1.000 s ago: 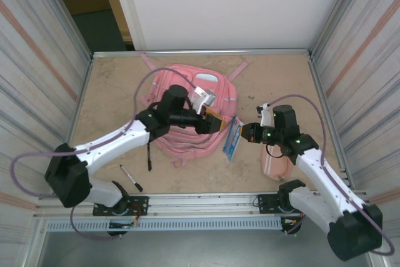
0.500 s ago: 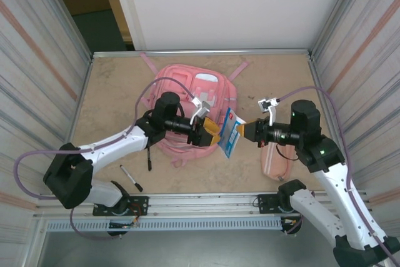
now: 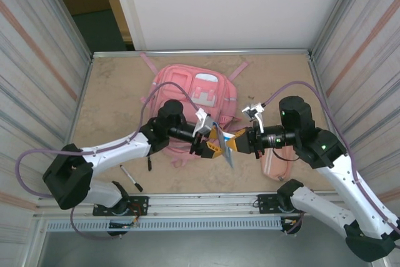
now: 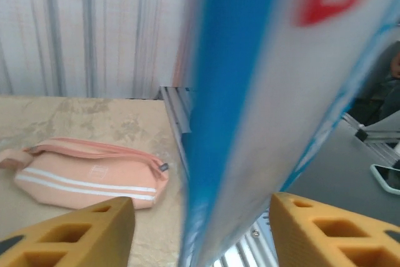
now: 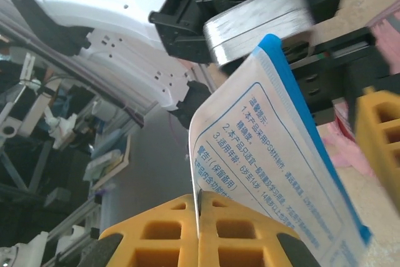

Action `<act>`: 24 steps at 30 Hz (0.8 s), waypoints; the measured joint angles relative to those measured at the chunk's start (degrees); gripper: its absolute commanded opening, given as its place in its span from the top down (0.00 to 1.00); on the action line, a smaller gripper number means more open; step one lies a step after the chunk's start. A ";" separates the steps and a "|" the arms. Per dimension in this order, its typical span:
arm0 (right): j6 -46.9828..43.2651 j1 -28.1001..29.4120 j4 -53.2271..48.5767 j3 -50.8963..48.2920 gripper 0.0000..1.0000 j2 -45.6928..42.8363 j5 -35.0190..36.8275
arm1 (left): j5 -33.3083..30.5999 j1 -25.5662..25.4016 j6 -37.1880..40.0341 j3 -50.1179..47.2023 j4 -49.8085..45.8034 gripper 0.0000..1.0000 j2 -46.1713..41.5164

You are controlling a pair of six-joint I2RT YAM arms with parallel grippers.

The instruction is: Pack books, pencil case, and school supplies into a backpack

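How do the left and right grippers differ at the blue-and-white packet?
Grip: the right gripper has its fingers pinched shut on the packet; the left gripper has its fingers apart, straddling it with gaps either side. Approach: the right gripper reaches in from the right, the left gripper from the left, across the backpack. Shared: yellow fingers, both meeting at the packet.

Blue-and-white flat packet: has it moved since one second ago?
Yes, upward. The blue-and-white flat packet, held up beside the right edge of the large pink backpack before, now hangs edge-on in the right gripper.

Beige table (image 3: 112,92), corrugated side walls (image 3: 37,60)
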 measured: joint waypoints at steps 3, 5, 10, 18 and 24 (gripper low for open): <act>-0.96 0.00 -0.74 0.26 1.00 -0.09 1.25 | 0.13 -1.46 2.93 -1.14 -0.26 0.94 -1.88; -1.31 0.00 -1.18 0.46 0.92 -0.24 2.75 | -0.04 -1.79 4.70 -1.88 -0.44 1.00 -3.63; -2.49 0.00 -1.05 0.98 0.47 -2.43 10.43 | -3.06 -1.36 7.23 -2.97 -3.54 1.00 -8.39; -3.96 0.35 2.49 -8.33 0.39 -9.29 15.19 | -7.80 3.13 -0.15 -2.08 -7.78 1.00 -13.05; -4.00 3.50 8.83 -15.08 0.38 -8.72 15.30 | -4.50 3.34 -7.72 -0.90 -8.90 0.98 -12.41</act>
